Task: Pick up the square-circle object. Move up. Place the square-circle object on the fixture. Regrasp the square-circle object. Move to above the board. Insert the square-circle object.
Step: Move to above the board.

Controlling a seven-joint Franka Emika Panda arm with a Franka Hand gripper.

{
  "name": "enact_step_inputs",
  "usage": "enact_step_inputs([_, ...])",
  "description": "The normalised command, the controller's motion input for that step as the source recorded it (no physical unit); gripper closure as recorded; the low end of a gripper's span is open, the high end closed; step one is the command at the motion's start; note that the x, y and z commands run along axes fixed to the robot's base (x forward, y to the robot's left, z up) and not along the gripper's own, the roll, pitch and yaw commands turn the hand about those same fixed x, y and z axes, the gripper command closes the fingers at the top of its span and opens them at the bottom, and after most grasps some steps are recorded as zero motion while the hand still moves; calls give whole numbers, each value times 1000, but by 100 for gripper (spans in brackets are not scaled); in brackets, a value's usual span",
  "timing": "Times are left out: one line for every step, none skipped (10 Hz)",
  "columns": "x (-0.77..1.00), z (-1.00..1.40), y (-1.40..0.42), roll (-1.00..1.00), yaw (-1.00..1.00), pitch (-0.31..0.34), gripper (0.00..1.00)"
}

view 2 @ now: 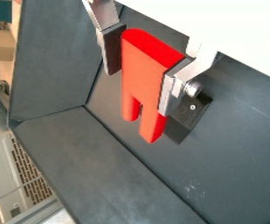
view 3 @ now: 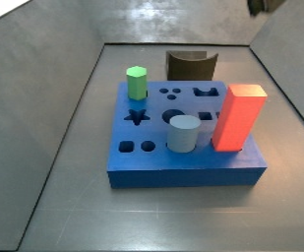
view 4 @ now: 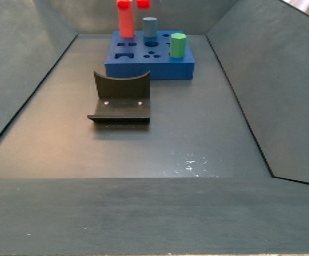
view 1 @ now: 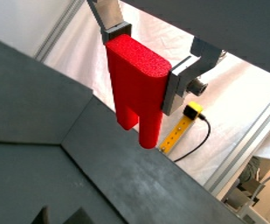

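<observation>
Both wrist views show the pincer (view 1: 147, 63) squeezing the red square-circle object (view 2: 144, 77); side views show the board (view 3: 187, 172) and the fixture (view 4: 119, 98).

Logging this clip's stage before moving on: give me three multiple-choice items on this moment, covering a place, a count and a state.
1. Where is the square-circle object?
A. On the fixture
B. Between the pincer's fingers, above the floor
C. In the board

2. How many pegs stand in the board?
A. One
B. Five
C. Three

3. What state is the fixture's top in?
A. Bare
B. Carrying a peg
C. Covered by the board

Answers:
1 B: in both wrist views the pincer is clamped on the square-circle object, with the floor well below.
2 C: the board holds a green peg, a pale cylinder and a tall red-orange block.
3 A: nothing rests on the fixture in either side view.
</observation>
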Motion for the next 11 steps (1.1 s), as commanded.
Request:
enact_step_inputs([-8,403,-40,-36,138,147,100])
enact_step_inputs([5,287,-34,-32,149,138,100])
enact_step_inputs([-454,292,-1000,-1000,-34,29,100])
enact_step_inputs([-453,278,-1000,-1000,-33,24,100])
enact_step_inputs([-497,330,-1000,-1000,-30,9,100])
enact_step_inputs([-508,313,-1000,-1000,-31,6,100])
enact_step_inputs([-529,314,-1000,-1000,-30,5,100])
enact_step_inputs([-408,237,-707,-1000,-31,4,100])
enact_step_inputs([-272,142,-415,-1000,-30,4,100])
enact_step_inputs([-206,91,-268,-1000,-31,1,100])
enact_step_inputs([-135,46,-111,-1000,-30,-5,100])
